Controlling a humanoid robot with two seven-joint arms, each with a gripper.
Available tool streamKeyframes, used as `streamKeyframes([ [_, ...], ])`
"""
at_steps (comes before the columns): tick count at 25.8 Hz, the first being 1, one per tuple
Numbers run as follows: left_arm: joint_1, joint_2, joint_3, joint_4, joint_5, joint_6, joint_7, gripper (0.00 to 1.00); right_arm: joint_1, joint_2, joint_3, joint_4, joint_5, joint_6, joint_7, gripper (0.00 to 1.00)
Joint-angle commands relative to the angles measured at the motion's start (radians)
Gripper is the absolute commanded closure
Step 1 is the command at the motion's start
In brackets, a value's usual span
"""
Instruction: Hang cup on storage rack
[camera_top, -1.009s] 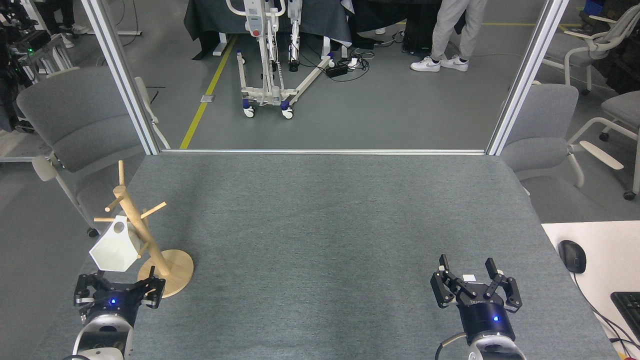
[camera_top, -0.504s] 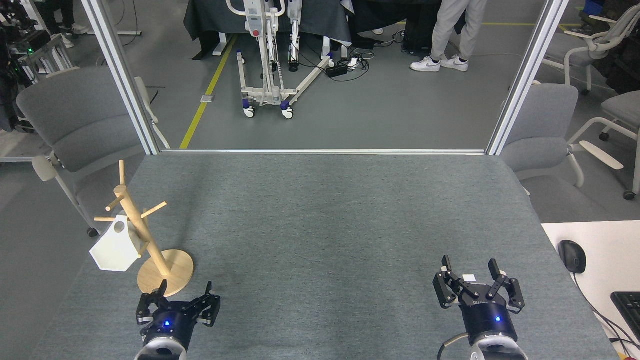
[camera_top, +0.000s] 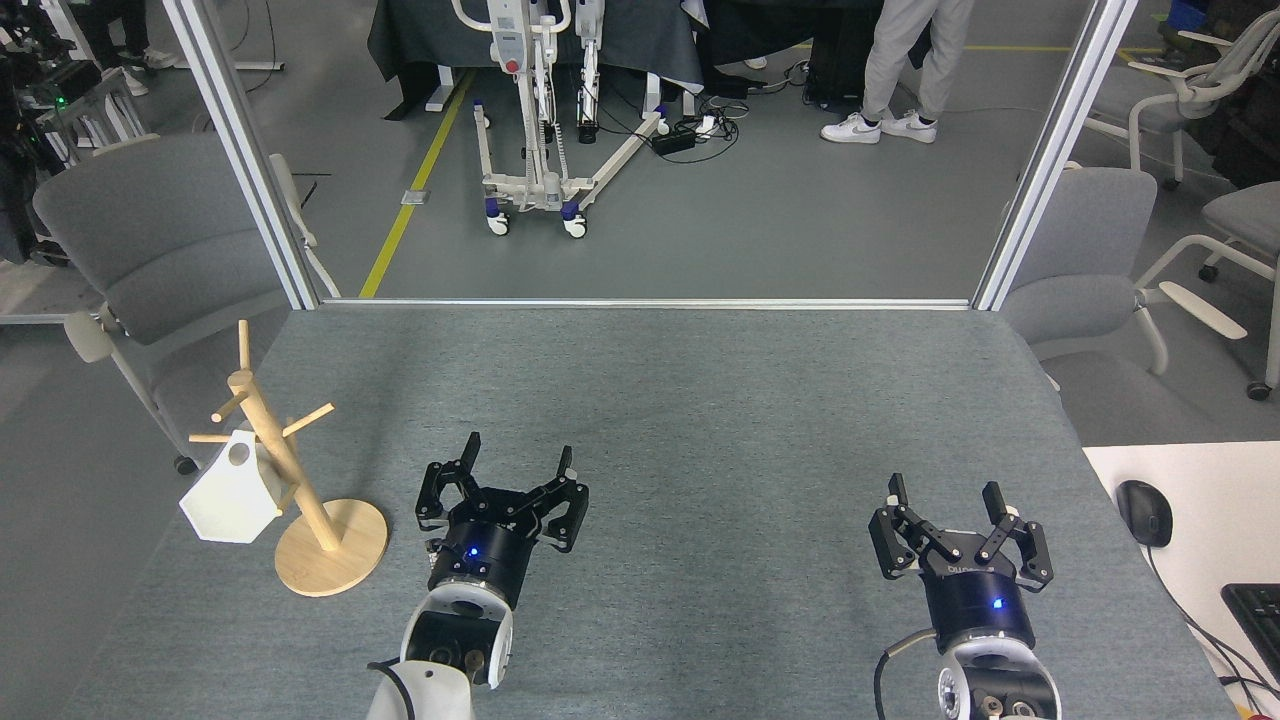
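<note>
The cup (camera_top: 232, 496) is hanging on the storage rack (camera_top: 290, 470) at the table's near-left corner: its pierced handle is sitting over a low left-hand peg, and the faceted white body is dangling to the left of the slanted pole, clear of the round base. Nothing is gripping it.

Change over the last second: the left gripper (camera_top: 515, 462) was directly beneath the cup, jaws spread; half a second ago it was passing in front of the rack base; it is now sitting well to the right of the rack over bare table (camera_top: 700, 420), fingers spread apart and holding nothing. The cup is showing no shift in position across the three frames, so the peg alone seems to be carrying it. Judgement: hanging is done and the arm is retreating.

The right gripper (camera_top: 950, 498) is idling at near right, fingers likewise apart and empty, creeping only slightly.

Surroundings: a grey chair (camera_top: 150, 240) is standing behind the rack off the table edge, a mouse (camera_top: 1145, 512) and keyboard (camera_top: 1255, 620) are lying on the white desk to the right, and a person's legs (camera_top: 905, 60) are visible beyond the frame posts. Nothing is lying in the grippers' path; the only risk I can see is an arm brushing the rack.
</note>
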Motion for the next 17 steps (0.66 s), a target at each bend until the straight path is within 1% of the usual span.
streamKeyframes([
  [1,0.057,0.001,-0.005,-0.058,0.003,0.017,-0.001,0.01,-0.013,0.009,-0.001,0.000,-0.001,0.001,-0.004,0.00],
  [5,0.111,0.003,0.026,-0.106,0.005,0.017,-0.001,0.01,-0.012,0.004,0.004,-0.003,-0.003,-0.007,-0.005,0.00],
  [8,0.112,0.003,0.032,-0.123,0.016,0.019,-0.002,0.01,-0.006,0.010,0.005,-0.003,-0.003,-0.001,-0.005,0.00],
  [11,0.112,0.003,0.032,-0.138,0.036,0.019,-0.005,0.01,-0.002,-0.002,0.007,-0.004,-0.005,-0.004,-0.005,0.00],
  [14,0.115,0.004,0.032,-0.144,0.036,0.017,-0.005,0.01,-0.002,0.014,0.007,-0.003,-0.003,-0.001,-0.005,0.00],
  [17,0.115,0.004,0.032,-0.143,0.036,0.017,-0.002,0.01,-0.002,-0.002,0.007,-0.006,-0.005,-0.005,-0.007,0.00],
])
